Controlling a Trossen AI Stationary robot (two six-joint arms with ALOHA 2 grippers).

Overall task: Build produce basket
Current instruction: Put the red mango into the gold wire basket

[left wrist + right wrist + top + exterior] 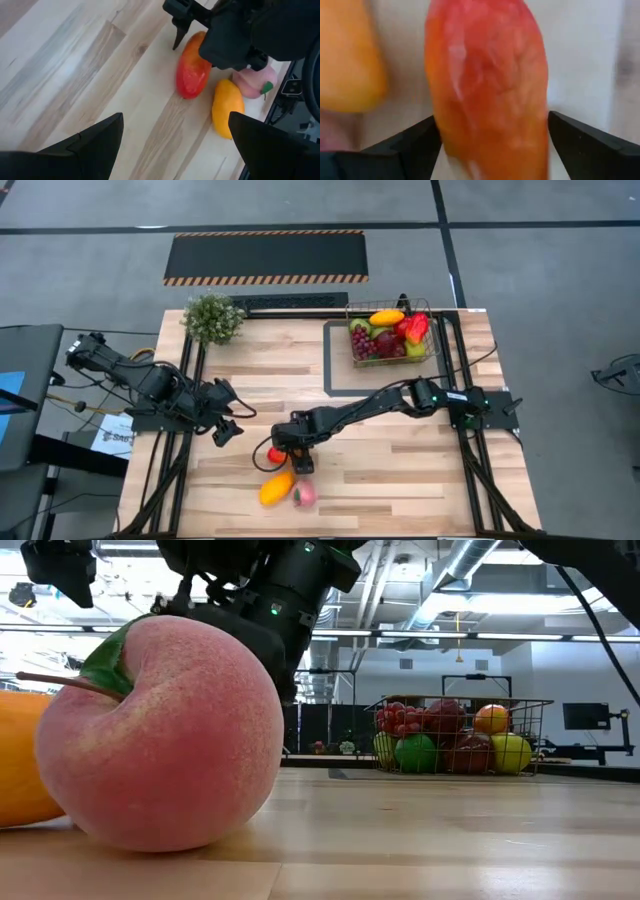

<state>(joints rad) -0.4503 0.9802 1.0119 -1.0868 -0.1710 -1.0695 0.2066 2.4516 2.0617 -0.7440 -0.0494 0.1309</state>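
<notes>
A red mango (pixel 487 85) lies on the wooden table near its front, beside an orange mango (pixel 277 488) and a pink peach (pixel 304 496). My right gripper (pixel 492 135) is open and low over the red mango (pixel 274 453), one finger on each long side. My left gripper (pixel 175 135) hangs open and empty above the table's left part (pixel 226 430), looking toward these fruits. The wire basket (pixel 391 330) stands at the far right, filled with several pieces of produce. My right gripper comes from above, pointing steeply down, its fingers (pixel 415 140) lying across the red mango at its two long sides (pixel 437 100). I cannot tell whether they touch it. The mango rests on the table.
The basket stands on a grey-framed mat (pixel 340 375). A green potted plant (pixel 213 318) is at the far left corner. The peach (pixel 160 730) and orange mango (pixel 15 765) lie close to the near edge. Bare wood stretches between the fruits and the mat.
</notes>
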